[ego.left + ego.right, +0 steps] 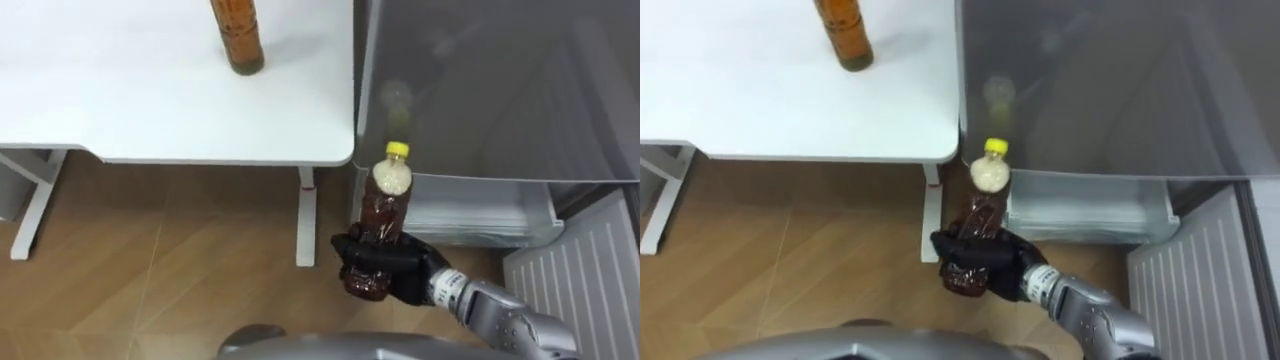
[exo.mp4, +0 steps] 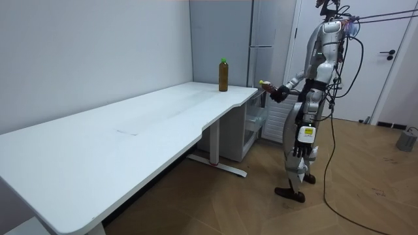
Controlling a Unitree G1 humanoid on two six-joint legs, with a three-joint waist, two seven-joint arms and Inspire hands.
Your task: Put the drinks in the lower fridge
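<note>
Left eye view, lower centre: gripping the yellow-capped bottle (image 1: 386,205) in the right hand (image 1: 402,268). Keep hold, swing toward the open fridge drawer (image 1: 480,215) at right of frame, clear of the tabletop (image 1: 150,90) edge, lower gently

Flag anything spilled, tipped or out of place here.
Only the held bottle is tipped. The right hand holds a yellow-capped bottle tilted well over before the open lower fridge, the other bottle stands upright on the table, and no spill shows on the floor.

Right hand (image 1: 380,265) clenched, arm forward
Its fingers curl round a bottle (image 1: 388,205); left hand (image 2: 299,150) hangs at the side.
</note>
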